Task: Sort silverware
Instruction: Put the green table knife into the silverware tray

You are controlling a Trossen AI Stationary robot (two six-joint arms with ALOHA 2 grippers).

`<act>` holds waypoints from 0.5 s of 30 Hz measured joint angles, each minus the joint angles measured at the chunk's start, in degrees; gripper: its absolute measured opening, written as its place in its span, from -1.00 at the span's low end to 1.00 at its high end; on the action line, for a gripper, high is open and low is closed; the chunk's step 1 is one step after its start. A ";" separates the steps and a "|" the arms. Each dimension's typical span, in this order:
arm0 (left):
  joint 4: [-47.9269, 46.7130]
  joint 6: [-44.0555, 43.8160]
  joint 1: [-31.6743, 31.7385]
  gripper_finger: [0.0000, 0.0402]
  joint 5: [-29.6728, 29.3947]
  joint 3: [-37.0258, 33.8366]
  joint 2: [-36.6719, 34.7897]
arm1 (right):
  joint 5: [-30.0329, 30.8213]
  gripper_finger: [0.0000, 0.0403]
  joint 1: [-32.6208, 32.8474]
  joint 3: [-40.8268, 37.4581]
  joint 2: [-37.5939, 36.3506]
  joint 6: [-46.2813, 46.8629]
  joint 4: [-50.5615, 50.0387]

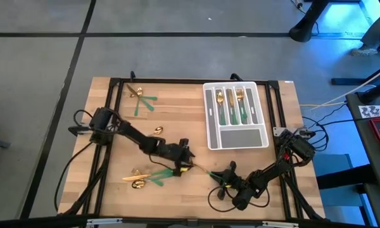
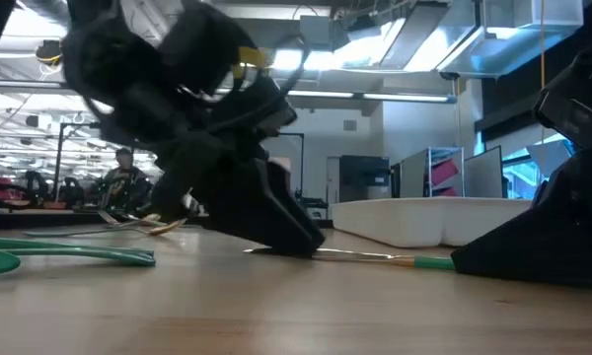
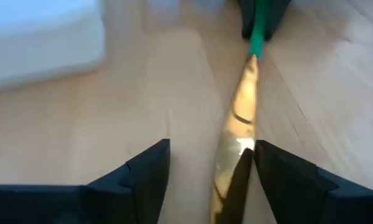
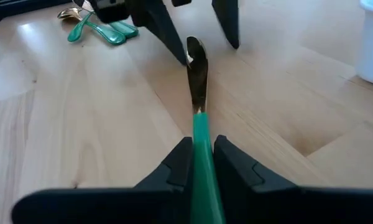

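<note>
the slotted tray (image 1: pixel 237 137) holds three gold-headed pieces in its long slots — right gripper (image 4: pixel 202 163) pinches a knife (image 4: pixel 196 68), left gripper (image 3: pixel 211 163) spread.

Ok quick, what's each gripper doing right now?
Left gripper: open, fingers either side of the gold head of a green-handled utensil.
Right gripper: shut on its green handle.
</note>
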 joint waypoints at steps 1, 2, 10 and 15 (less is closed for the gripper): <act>-0.50 -0.25 0.58 0.06 1.68 0.06 -0.02 | 0.00 -0.76 0.00 0.00 0.01 0.00 0.01; -1.37 0.21 0.85 0.02 2.57 0.15 -0.12 | 0.00 -0.76 0.00 0.00 0.01 0.00 0.02; -6.19 10.06 -1.59 -0.22 3.72 1.89 -0.23 | 0.49 -0.76 0.00 -0.04 0.07 -0.39 0.58; -9.80 8.32 -1.79 -0.29 3.61 4.70 1.96 | 0.50 -0.76 0.00 -0.26 0.16 -1.82 2.23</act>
